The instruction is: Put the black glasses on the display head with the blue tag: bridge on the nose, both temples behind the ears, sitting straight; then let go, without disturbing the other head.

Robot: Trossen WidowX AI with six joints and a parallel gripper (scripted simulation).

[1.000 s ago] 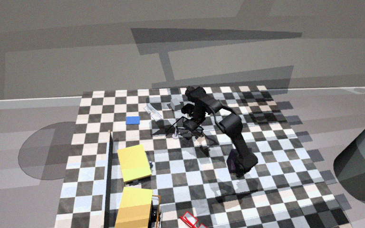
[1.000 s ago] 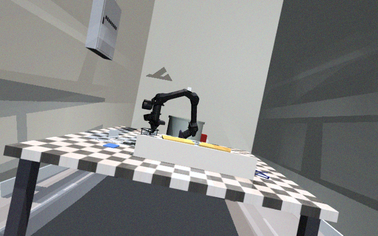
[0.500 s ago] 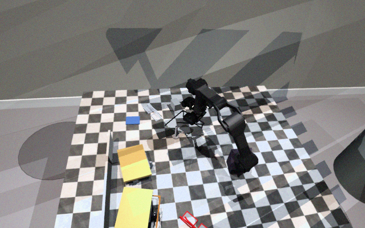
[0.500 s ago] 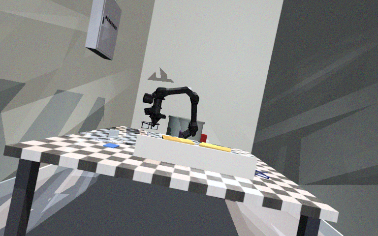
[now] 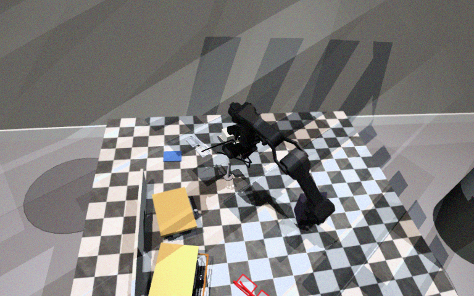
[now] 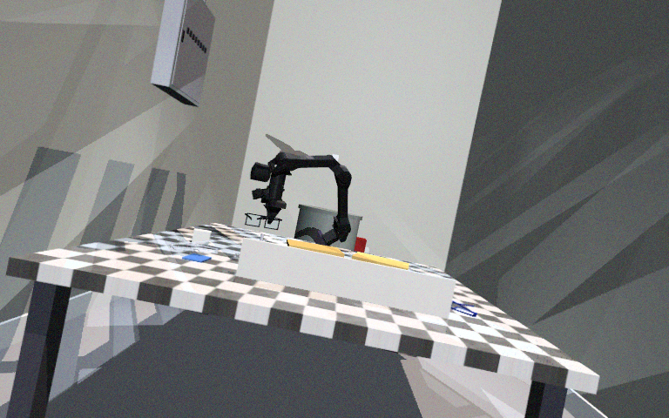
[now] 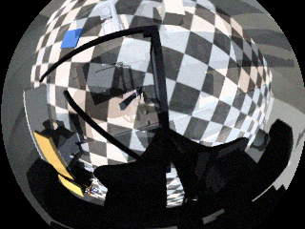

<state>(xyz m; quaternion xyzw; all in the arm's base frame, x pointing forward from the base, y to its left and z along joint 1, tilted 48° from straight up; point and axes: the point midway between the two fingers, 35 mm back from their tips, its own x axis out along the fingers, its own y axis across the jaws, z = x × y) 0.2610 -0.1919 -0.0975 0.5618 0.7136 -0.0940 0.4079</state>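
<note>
My gripper (image 6: 270, 220) (image 7: 163, 130) is shut on the black glasses (image 5: 216, 145) (image 7: 159, 72). It holds them in the air above the checkered table (image 5: 253, 231), with both lens rims showing below the fingers in the exterior view. In the wrist view the front runs up from the fingers and both open temples point left. A small grey post with a round base (image 5: 228, 177) stands below and beside the glasses in the top view. I cannot clearly make out either display head. A flat blue piece (image 5: 172, 156) (image 6: 196, 258) (image 7: 71, 38) lies on the table; I cannot tell whether it is the tag.
A long white wall (image 6: 345, 284) runs beside two yellow slabs, one (image 5: 173, 211) (image 6: 315, 247) and another (image 5: 176, 268) (image 6: 380, 259). A white block (image 5: 226, 133) (image 6: 201, 235) stands behind the glasses. Red glasses (image 5: 245, 289) and blue glasses (image 6: 463, 309) lie on the table.
</note>
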